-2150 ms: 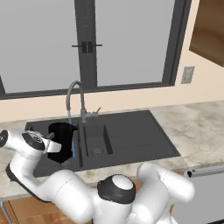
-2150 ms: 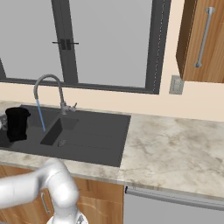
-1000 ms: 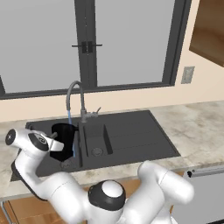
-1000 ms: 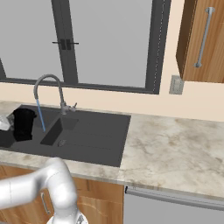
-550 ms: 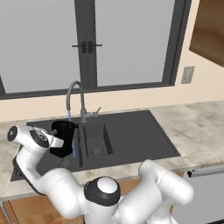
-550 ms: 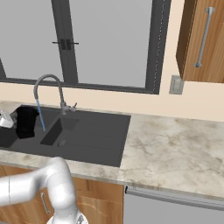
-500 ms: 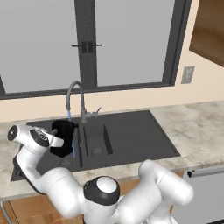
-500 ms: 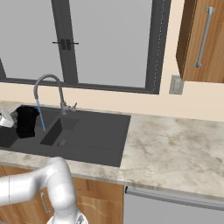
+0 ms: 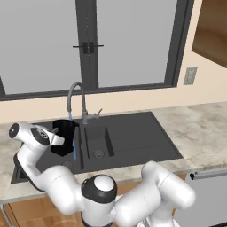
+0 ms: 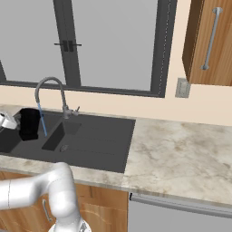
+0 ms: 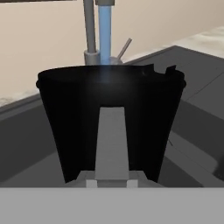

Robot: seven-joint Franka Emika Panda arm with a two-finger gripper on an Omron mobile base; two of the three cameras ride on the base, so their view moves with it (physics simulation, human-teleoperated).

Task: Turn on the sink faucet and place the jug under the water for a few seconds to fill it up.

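We hold the jug [image 9: 64, 135] by its handle, and the gripper [image 9: 56, 138] is pinched tight on that handle. The jug hangs over the big bowl of the sink [image 9: 133, 144], near the sink's left end. It sits just to the left of the water [image 9: 74, 145].

The sink faucet [image 9: 79, 101] is on. A thin blue line of water falls from its spout into the bowl. In the left base view the water seems to pass right by the jug's side, not into it. In the hand view the blue line drops just behind the far rim of the jug [image 11: 109, 122], so we think the mouth is very close but may not be under it yet.

To do this step well, we think we should slide the jug a tiny bit more toward the water, until the blue line lands in the middle of the open top. We should keep the jug standing straight, so nothing spills. We should move slowly and not bump the tap's tall neck. Then we wait a little while it fills.
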